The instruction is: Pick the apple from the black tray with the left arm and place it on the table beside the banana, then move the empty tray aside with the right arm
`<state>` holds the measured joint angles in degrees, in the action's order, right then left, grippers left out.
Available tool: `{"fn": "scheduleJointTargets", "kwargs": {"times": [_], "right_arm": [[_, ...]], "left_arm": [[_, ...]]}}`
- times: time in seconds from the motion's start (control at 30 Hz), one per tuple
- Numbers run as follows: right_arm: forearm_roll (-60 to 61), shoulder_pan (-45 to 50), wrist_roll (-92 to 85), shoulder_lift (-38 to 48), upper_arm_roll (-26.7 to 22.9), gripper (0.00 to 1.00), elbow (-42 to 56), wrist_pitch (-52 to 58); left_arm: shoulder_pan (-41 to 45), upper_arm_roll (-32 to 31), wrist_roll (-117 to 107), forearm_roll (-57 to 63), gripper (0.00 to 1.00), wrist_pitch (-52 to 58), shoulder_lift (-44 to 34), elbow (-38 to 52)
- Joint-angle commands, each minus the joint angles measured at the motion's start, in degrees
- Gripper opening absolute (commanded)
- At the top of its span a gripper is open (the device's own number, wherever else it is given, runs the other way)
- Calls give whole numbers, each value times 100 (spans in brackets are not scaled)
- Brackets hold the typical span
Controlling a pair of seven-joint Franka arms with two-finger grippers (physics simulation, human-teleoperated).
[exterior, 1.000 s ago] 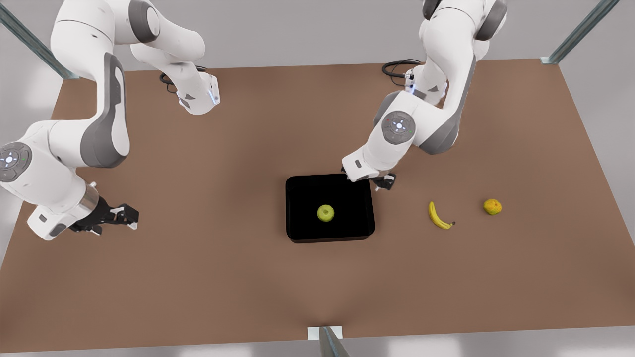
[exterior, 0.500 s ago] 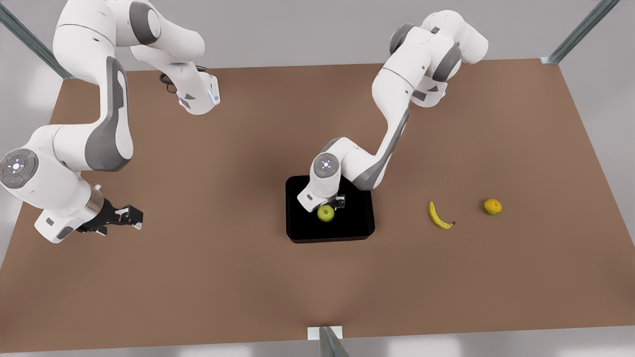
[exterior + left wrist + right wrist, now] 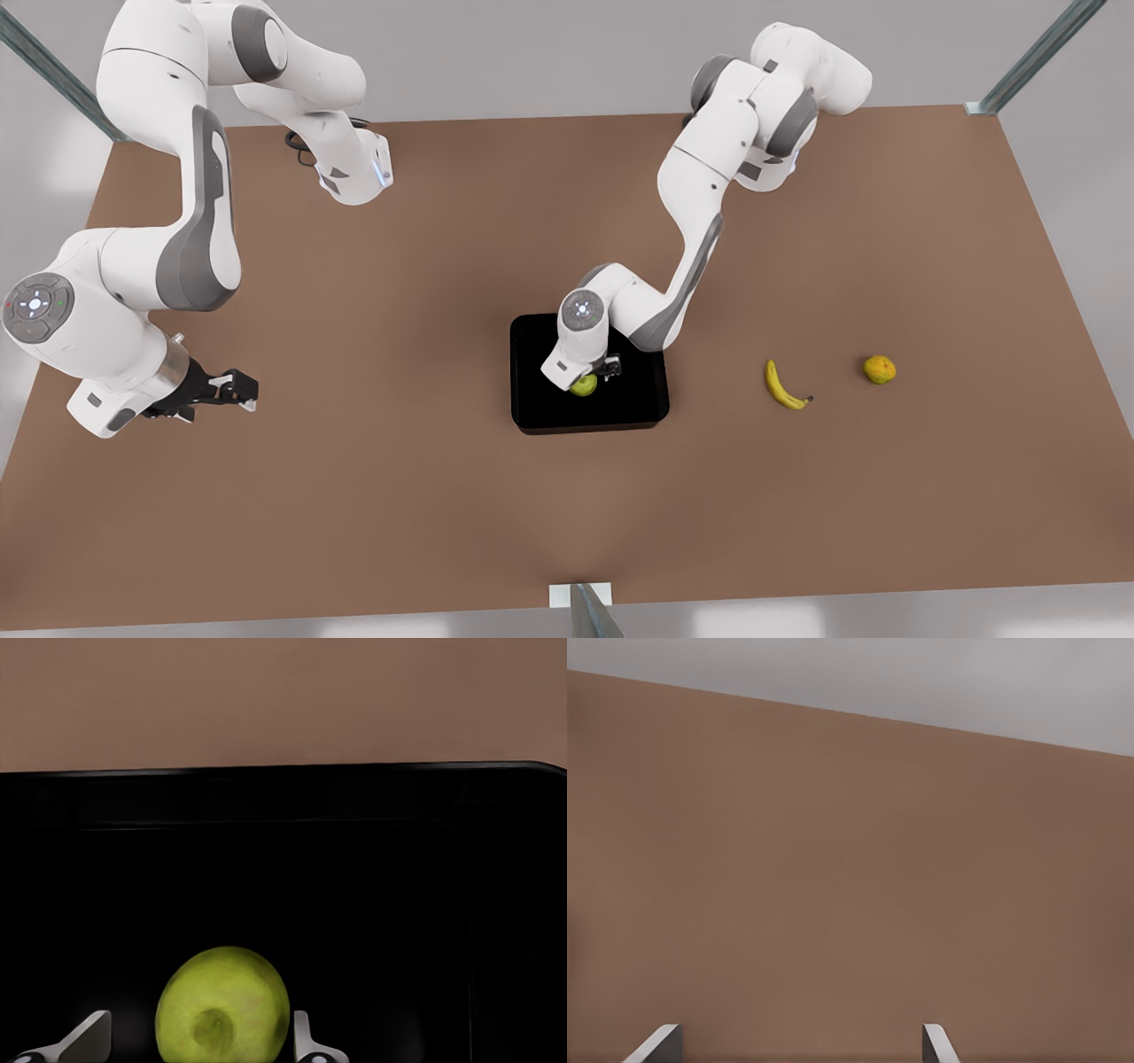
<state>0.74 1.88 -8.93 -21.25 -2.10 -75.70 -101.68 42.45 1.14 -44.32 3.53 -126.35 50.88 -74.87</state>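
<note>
The left gripper [image 3: 592,376] is down inside the black tray [image 3: 638,408], positioned over the apple [image 3: 585,386]. In the left wrist view the apple [image 3: 223,1006] sits on the tray floor between the two fingers [image 3: 306,1043], which stand apart. One finger is just beside the fruit's flank; the other shows a dark gap from it. Whether either finger touches the skin cannot be told. The apple's stem dimple faces that camera. The tray's low rim [image 3: 283,771] runs across beyond the fruit, with bare brown worktop [image 3: 283,700] past it.

In the front view the apple lies near the middle of the tray, partly covered by the left arm's wrist. The tray rests flat on the worktop [image 3: 399,496], roughly at its centre.

The banana [image 3: 783,385] lies on the worktop toward the front view's right, well apart from the tray, its dark stem tip pointing further right. A small orange-yellow round fruit [image 3: 880,369] sits beyond the banana, near it but not touching.

The right gripper [image 3: 237,391] waits high over the worktop at the front view's left, well apart from the tray and all fruit. The right wrist view shows its fingers [image 3: 939,1043] spread apart with nothing between them, over plain brown worktop [image 3: 833,859].
</note>
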Motion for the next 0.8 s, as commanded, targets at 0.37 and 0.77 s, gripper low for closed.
{"fn": "scheduleJointTargets", "kwargs": {"times": [0.37, 0.77], "right_arm": [[-4, -3, -21, 7, -1, 100, 3, -1], [13, 110, 6, 24, 17, 100, 3, 17]], "left_arm": [[-27, 1, -640, 8, 61, -382, 168, 25], [-1968, 18, 3209, -133, 61, 3380, -1484, 517]]}}
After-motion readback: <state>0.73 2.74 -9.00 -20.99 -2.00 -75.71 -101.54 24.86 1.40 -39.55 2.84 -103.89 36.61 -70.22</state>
